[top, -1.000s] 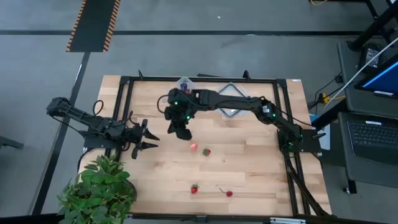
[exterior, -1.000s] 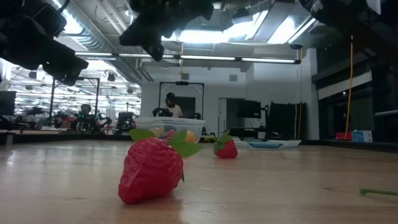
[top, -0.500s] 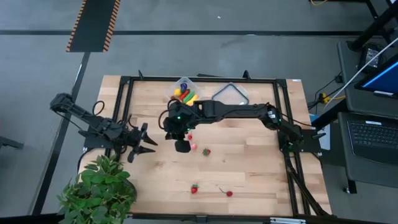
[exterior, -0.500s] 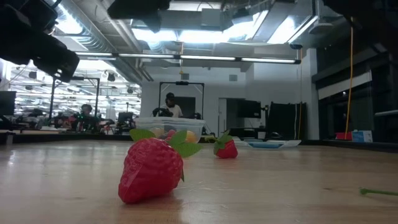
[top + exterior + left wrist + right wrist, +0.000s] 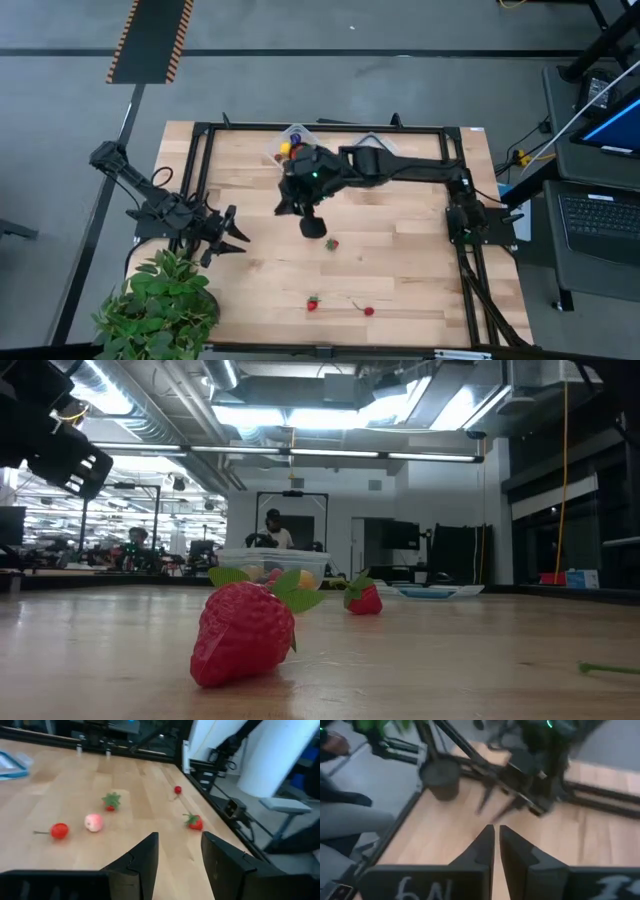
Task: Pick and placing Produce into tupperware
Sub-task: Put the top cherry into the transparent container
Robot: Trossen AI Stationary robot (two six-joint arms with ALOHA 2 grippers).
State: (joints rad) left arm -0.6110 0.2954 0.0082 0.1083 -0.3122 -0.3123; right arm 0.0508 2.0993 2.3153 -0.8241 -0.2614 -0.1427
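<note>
The tupperware [image 5: 287, 149] stands at the table's far edge with coloured produce in it, partly under my right arm. Loose produce lies mid-table and toward the near edge: a strawberry [image 5: 331, 243], a second strawberry [image 5: 313, 302] and a small red berry [image 5: 368, 311]. The left wrist view also shows a pink piece [image 5: 93, 822] and a stemmed red piece [image 5: 59, 830]. My right gripper [image 5: 312, 225] hangs high over mid-table, shut, with nothing between its fingers [image 5: 485, 845]. My left gripper [image 5: 228, 233] is open and low at the table's left side, pointing at the loose produce.
A flat lid [image 5: 372, 147] lies right of the tupperware, partly under my right arm. A potted plant [image 5: 160, 300] stands at the near left corner. A black frame [image 5: 200, 190] runs round the table. A green stem [image 5: 605, 669] lies near the front edge. A person [image 5: 274, 530] is far behind.
My right gripper has risen from already well above the table, drifting toward the table's right and leaving the top of the low view; it stays shut. My left arm has swung its gripper a little toward the near edge. No produce has moved.
</note>
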